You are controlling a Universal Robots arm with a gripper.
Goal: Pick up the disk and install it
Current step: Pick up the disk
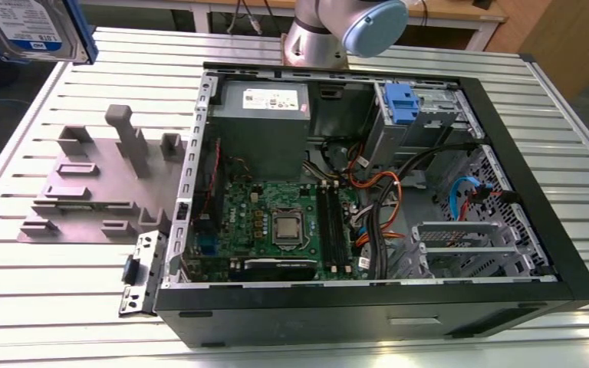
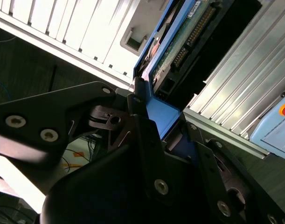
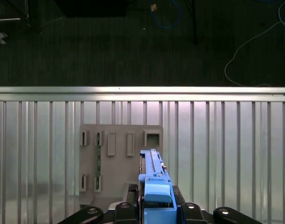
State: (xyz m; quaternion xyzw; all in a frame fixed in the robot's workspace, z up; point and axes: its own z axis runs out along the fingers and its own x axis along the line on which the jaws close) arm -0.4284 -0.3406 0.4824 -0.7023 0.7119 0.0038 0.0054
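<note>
The disk (image 1: pixel 34 27) hangs high at the exterior view's far left, above the table's back corner, label side showing and a blue rail along its edge. In the first wrist view the disk (image 3: pixel 153 179) stands edge-on with its blue rail up, and my gripper (image 3: pixel 154 208) is shut on it, one black finger on each side. The second wrist view shows the disk's (image 2: pixel 182 39) circuit-board side, with my gripper (image 2: pixel 168 135) clamped on the blue rail end.
An open black computer case (image 1: pixel 540 192) lies on the slatted metal table (image 1: pixel 49 307), with a blue latch piece (image 1: pixel 401 103) at its drive bay. A grey holder fixture (image 1: pixel 95 188) stands at the case's left, seen below the disk as the fixture (image 3: pixel 119 161). The arm's base (image 1: pixel 325 34) rises behind the case.
</note>
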